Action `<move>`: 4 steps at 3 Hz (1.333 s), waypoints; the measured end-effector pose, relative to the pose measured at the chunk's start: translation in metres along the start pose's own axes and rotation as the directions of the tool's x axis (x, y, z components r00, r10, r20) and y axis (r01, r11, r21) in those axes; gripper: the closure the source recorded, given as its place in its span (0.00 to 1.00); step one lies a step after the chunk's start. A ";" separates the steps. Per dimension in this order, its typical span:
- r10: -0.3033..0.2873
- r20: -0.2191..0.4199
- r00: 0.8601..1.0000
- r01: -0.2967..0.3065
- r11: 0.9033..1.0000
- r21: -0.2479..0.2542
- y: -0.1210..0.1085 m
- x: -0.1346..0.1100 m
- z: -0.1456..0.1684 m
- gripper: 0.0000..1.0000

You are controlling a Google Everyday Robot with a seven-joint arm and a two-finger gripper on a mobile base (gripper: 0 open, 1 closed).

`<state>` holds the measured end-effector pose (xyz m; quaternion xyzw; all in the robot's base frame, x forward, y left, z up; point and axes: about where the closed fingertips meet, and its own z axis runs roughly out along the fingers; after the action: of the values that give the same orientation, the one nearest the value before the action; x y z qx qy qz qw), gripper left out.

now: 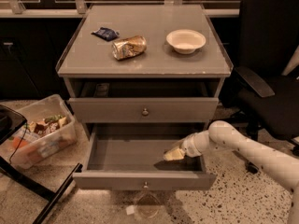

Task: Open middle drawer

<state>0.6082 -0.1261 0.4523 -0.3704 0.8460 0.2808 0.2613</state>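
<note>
The wide, flat grey middle drawer (107, 180) is pulled far out of the grey cabinet (154, 62). It sticks out toward the near side. Its long side runs from left to right. Its flat front faces the near side and has one small round metal knob (146, 185) in the middle. The grey bottom of the drawer shows.

The pale yellow claw (174, 154) is inside this drawer, low over the right part of the bottom, near the right wall. It points to the left. It sits at the tip of the white robot arm (243, 146), which comes in from the right. I cannot tell if the claw is clenched or released.

Above is the upper grey drawer front (187, 110) with its own small round knob (145, 111). There is a dark gap behind its top edge.

On the cabinet top a white round bowl (186, 40) sits far right. A shiny gold can (129, 47) lies on its side in the middle. A small dark blue packet (106, 33) lies to the left of the can.

On the floor to the left is a clear plastic box (42, 149). Colourful snack packs (44, 125) lie in it. A black office chair (271, 78) stands on the right.
</note>
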 end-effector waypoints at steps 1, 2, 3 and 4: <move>0.038 0.018 0.999 -0.037 0.999 -0.031 -0.012 0.019 0.013 0.65; 0.037 -0.018 0.999 -0.038 0.996 -0.075 -0.008 0.041 0.031 0.89; 0.014 -0.067 0.998 -0.021 0.993 -0.113 0.003 0.058 0.044 0.85; -0.012 -0.088 0.996 0.000 0.991 -0.134 0.011 0.065 0.048 0.62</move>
<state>0.5727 -0.1194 0.3794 -0.4017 0.8349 0.3196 0.1987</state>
